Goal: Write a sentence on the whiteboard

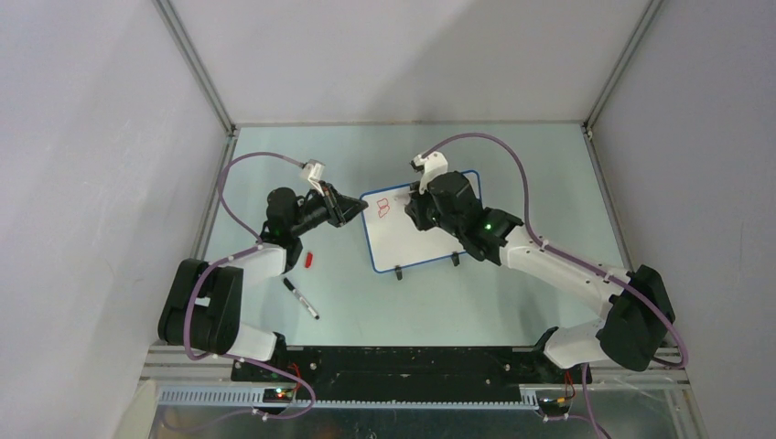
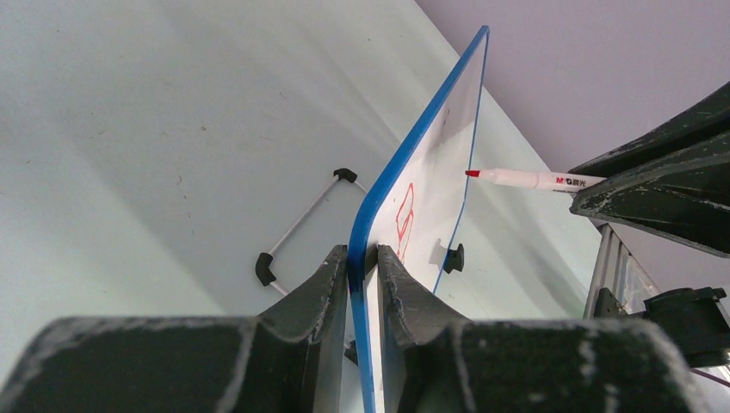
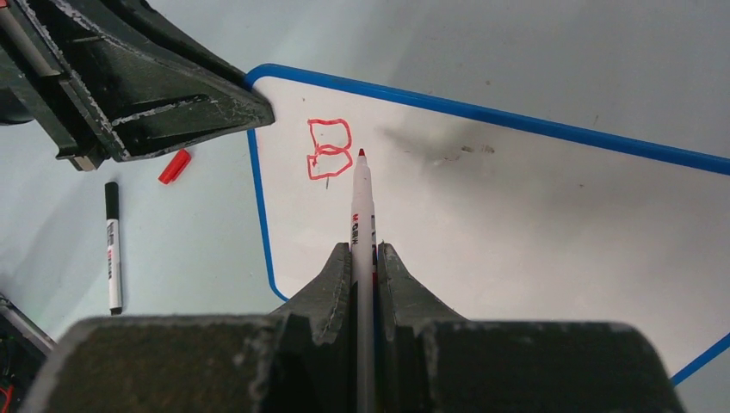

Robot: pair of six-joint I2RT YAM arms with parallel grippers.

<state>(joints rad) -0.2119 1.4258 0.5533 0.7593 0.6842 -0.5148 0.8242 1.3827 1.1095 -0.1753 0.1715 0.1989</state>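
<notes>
The whiteboard (image 1: 416,240) is white with a thin blue rim and stands tilted on the table. My left gripper (image 1: 360,208) is shut on its left edge, and in the left wrist view the fingers (image 2: 361,251) pinch the blue rim (image 2: 405,151). My right gripper (image 3: 366,248) is shut on a red marker (image 3: 362,202). The marker's tip sits just right of a red "B" (image 3: 329,149), the only part of the sentence that shows. Whether the tip touches the board I cannot tell.
A black marker (image 1: 300,298) and a red cap (image 1: 310,259) lie on the table left of the board. Two black clip feet (image 1: 399,273) hold the board's near edge. Enclosure walls rise at the left, right and back.
</notes>
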